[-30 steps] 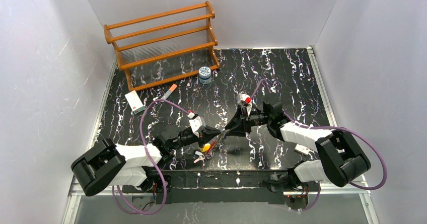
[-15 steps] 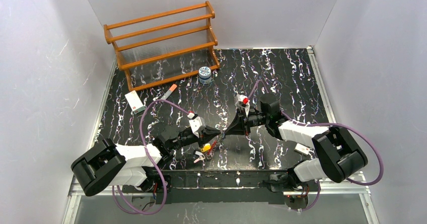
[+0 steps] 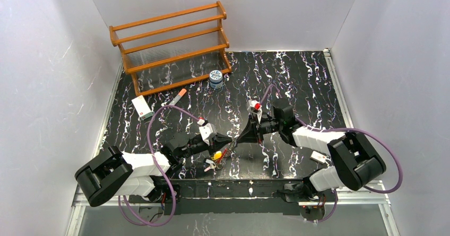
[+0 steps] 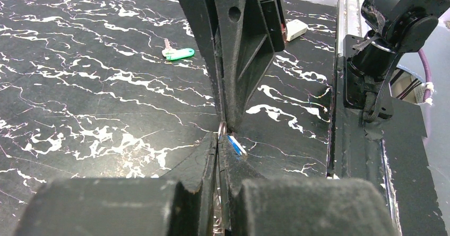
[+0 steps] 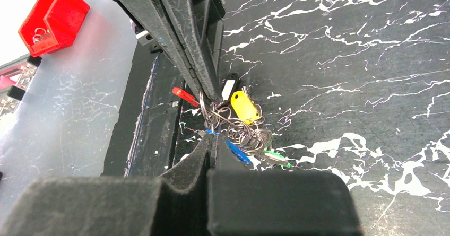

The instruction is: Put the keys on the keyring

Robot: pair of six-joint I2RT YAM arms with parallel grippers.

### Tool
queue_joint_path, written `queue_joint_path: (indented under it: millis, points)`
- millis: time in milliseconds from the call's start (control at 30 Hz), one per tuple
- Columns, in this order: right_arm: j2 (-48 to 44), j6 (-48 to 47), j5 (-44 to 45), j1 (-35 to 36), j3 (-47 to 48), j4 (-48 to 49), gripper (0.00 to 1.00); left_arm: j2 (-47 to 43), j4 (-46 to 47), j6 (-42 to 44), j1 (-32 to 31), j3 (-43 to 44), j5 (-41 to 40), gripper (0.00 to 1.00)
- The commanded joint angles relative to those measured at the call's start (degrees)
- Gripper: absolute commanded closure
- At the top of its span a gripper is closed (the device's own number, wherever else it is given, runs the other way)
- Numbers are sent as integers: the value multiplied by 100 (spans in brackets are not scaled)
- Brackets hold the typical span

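My left gripper (image 3: 231,140) and right gripper (image 3: 238,139) meet tip to tip low over the table's near middle. In the left wrist view the left gripper (image 4: 219,140) is shut on a thin silver wire of the keyring (image 4: 222,128), with the blue key (image 4: 236,145) beside its fingertip. In the right wrist view the right gripper (image 5: 213,140) is shut, seemingly on the blue key (image 5: 236,152), at a tangle of wire loops (image 5: 233,127). The tangle carries a yellow key (image 5: 245,106), a green key (image 5: 276,156) and a red key (image 5: 184,96). A second green key (image 4: 179,53) lies loose on the table.
A wooden rack (image 3: 172,42) stands at the back left, with a blue-white jar (image 3: 215,78) beside it. An orange-tipped marker (image 3: 178,96) and a white card (image 3: 141,107) lie at the left. A small white block (image 3: 318,157) lies by the right arm. The yellow key (image 3: 217,155) shows below the grippers.
The right gripper has closed. The two gripper tips stay together over the key bundle. The left arm has barely moved.
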Motion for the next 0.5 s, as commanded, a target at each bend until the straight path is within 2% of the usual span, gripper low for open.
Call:
queue_joint_path:
  millis: [0, 300, 333, 467]
  points:
    - [201, -116, 13, 49, 319, -195, 99, -60, 226, 12, -21, 2, -50, 100]
    - [118, -522, 236, 144, 596, -846, 99, -52, 226, 6, -23, 11, -48, 100]
    - [45, -531, 271, 145, 586, -846, 96, -52, 225, 6, -21, 16, -41, 100]
    - [-313, -549, 473, 151, 439, -632, 63, -43, 226, 15, -21, 24, -44, 100]
